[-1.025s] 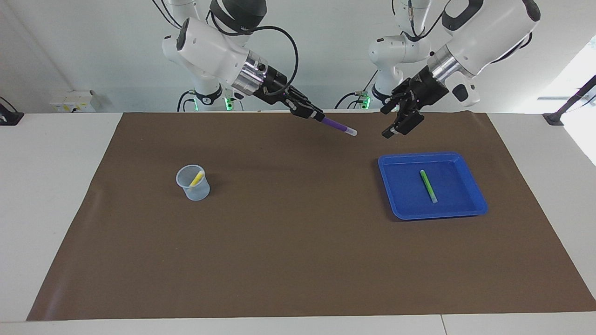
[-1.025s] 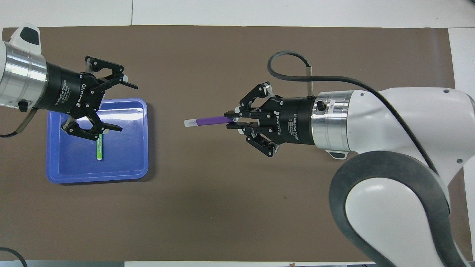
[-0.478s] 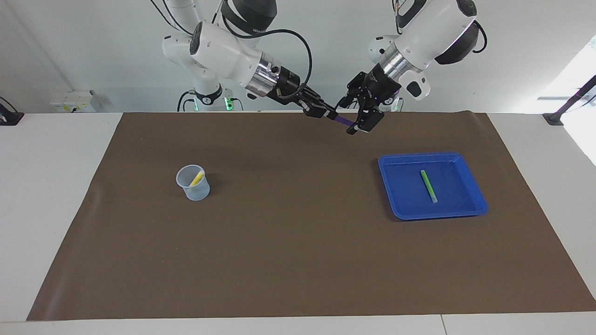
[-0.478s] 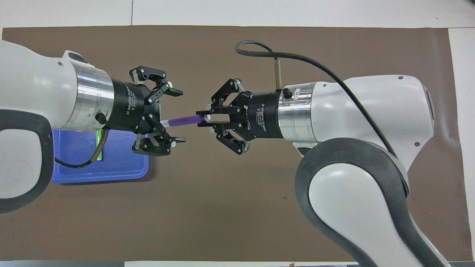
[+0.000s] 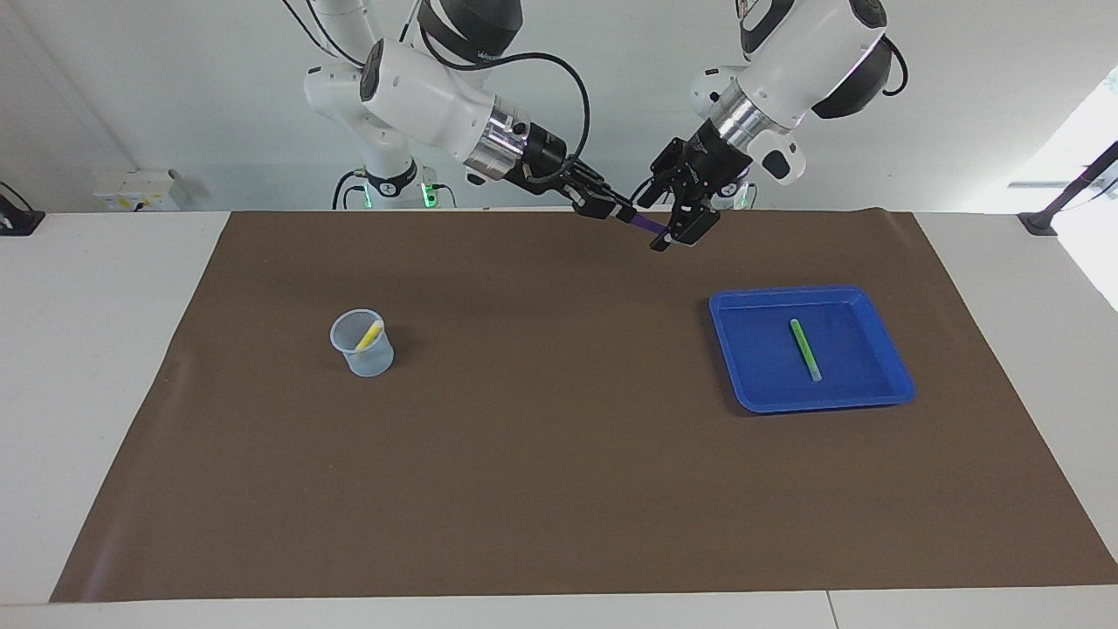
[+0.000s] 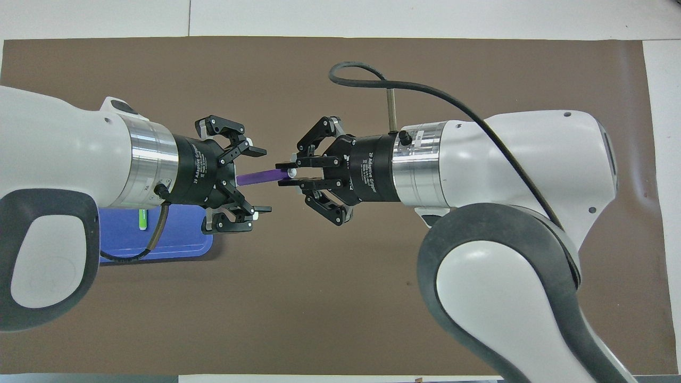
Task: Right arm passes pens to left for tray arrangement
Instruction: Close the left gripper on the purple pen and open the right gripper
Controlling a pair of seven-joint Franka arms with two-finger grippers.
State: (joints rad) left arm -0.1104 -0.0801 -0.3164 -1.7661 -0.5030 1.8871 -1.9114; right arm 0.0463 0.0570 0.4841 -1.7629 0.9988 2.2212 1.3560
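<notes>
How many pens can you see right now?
3. The purple pen is in the right hand, reaching into the left hand; the green pen lies in the blue tray; the yellow pen stands in the cup.

From overhead, you see the shallow bright-blue plastic tray (image 6: pixel 181 242) only in part: the white left arm (image 6: pixel 53 159) covers most of it, leaving one strip and a corner. Of the slim green marker pen (image 6: pixel 142 218) only a short stub shows there. The slim purple marker pen (image 6: pixel 256 177) runs into the left hand (image 6: pixel 258 181), where its pale tip is hidden from you; those fingers are still wide open and do not touch it yet. Both arms are cut off by the picture's edges. In the facing view, the small translucent bluish cup (image 5: pixel 363 344) veils the lower part of the slim yellow marker pen (image 5: pixel 370 334).
</notes>
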